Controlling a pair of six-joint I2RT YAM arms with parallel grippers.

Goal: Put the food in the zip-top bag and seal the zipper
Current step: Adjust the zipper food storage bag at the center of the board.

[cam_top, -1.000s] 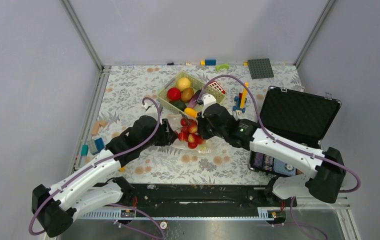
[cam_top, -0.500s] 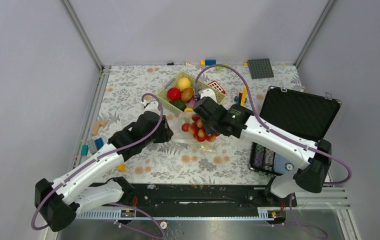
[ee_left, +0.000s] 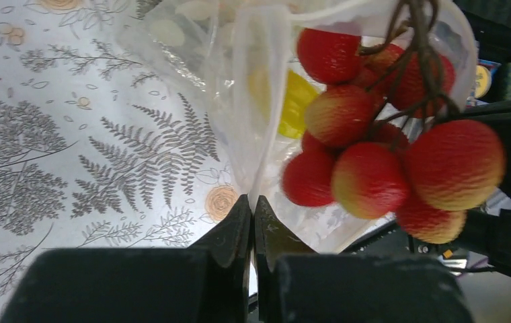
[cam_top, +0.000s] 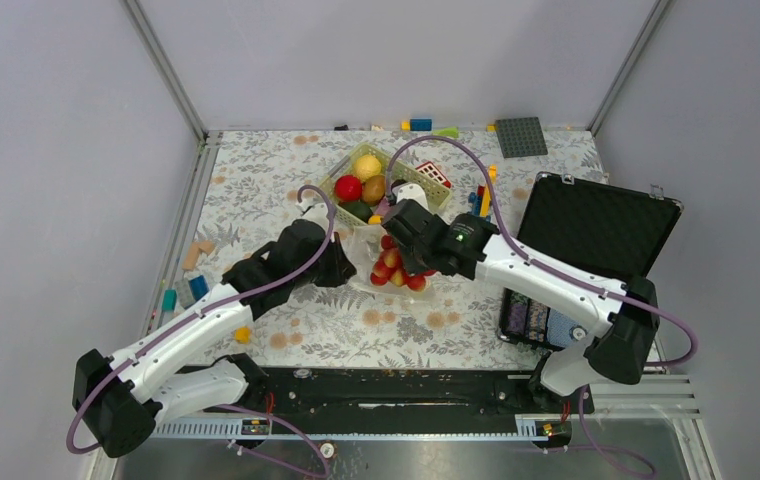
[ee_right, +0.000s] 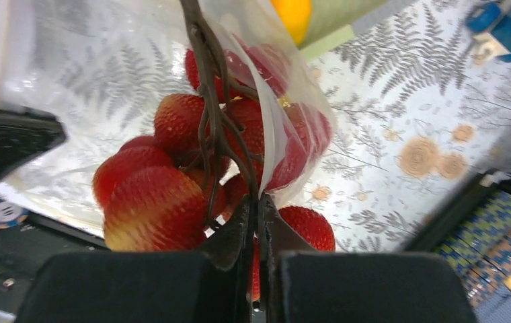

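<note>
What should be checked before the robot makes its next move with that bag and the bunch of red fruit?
1. Is the left end effector shut on the zip-top bag edge? ok.
2. Is the right end effector shut on the stem of the red fruit bunch? ok.
3. Is the bunch wholly inside the bag? cannot tell; some fruits sit behind the film, others in front.
4. Is all food bagged? not ok; a yellow fruit and a red fruit lie in the green basket.
5. Is the zipper sealed? not ok; the bunch sits in the open mouth.
</note>
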